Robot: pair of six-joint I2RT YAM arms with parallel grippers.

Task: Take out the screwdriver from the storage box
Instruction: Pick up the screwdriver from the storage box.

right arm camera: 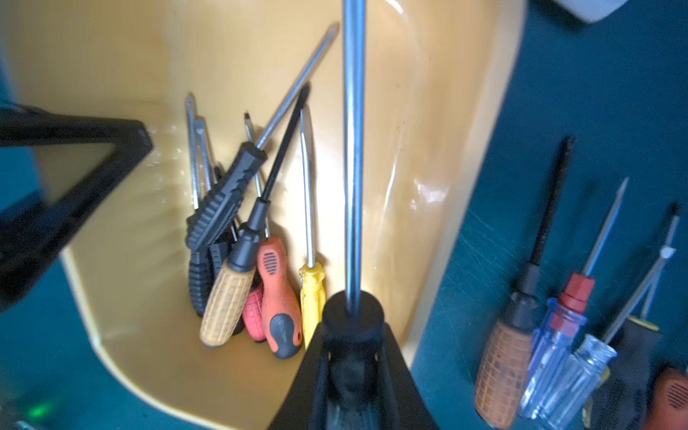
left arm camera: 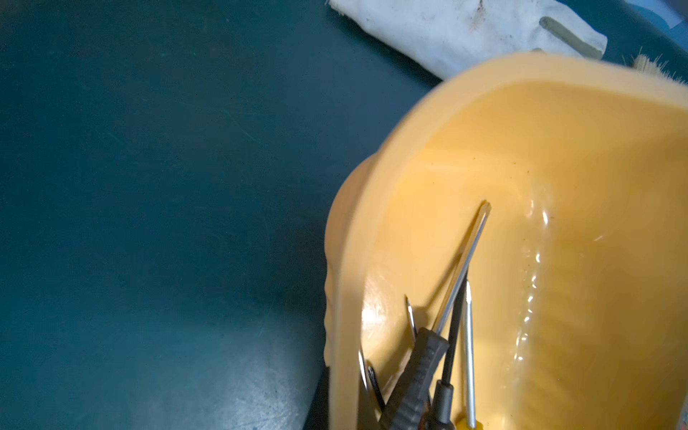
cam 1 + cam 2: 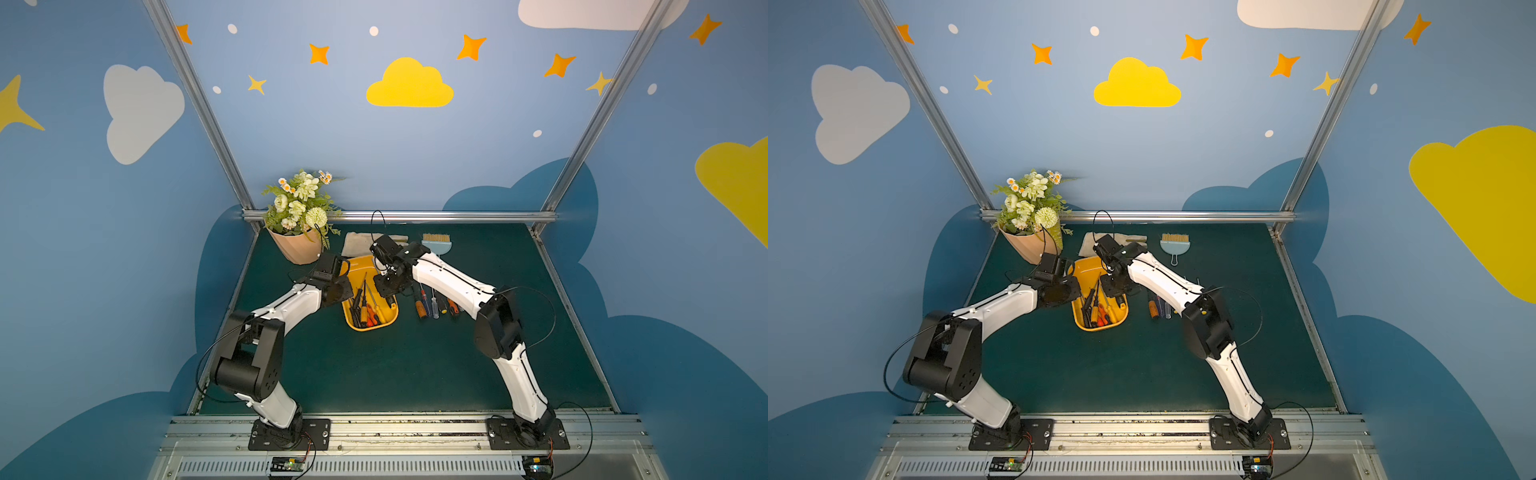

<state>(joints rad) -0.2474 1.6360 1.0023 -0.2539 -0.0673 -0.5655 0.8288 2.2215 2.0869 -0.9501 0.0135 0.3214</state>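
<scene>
The storage box [image 3: 388,320] is a yellow-orange tub in the middle of the green mat, seen in both top views [image 3: 1121,322]. Several screwdrivers [image 1: 242,242] lie heaped inside it. My left gripper [image 3: 343,289] is shut on the box's left rim [image 2: 344,335]; one dark finger [image 2: 321,404] shows outside the wall. My right gripper [image 1: 352,335] is shut on the black handle of a screwdriver [image 1: 353,149] with a long silver shaft, held over the box's right side. In a top view the right gripper [image 3: 1119,296] hangs above that side.
Several screwdrivers [image 3: 436,305] lie on the mat right of the box, also in the right wrist view [image 1: 540,335]. Behind the box are a beige glove [image 3: 357,243], a blue brush [image 3: 436,246] and a peach flower pot [image 3: 297,251].
</scene>
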